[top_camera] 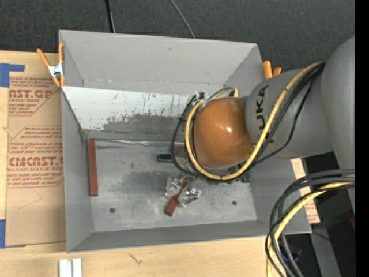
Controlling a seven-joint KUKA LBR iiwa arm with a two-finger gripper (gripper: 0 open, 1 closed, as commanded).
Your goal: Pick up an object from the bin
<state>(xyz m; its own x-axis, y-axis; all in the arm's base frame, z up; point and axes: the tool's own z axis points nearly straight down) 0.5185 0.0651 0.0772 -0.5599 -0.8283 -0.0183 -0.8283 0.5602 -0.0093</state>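
My gripper hangs low over the bin floor, right of its middle, under the orange dome on the wrist. A short reddish-brown block lies slanted on the floor. Its upper end reaches in among the gripper's silver parts and its lower end points toward the bin's near wall. Whether the block is clamped cannot be made out. A long reddish-brown bar lies flat along the left wall, far from the gripper.
A small dark thing shows on the floor just left of the dome. The arm and its cables cover the bin's right side. Bare floor lies between the long bar and the gripper.
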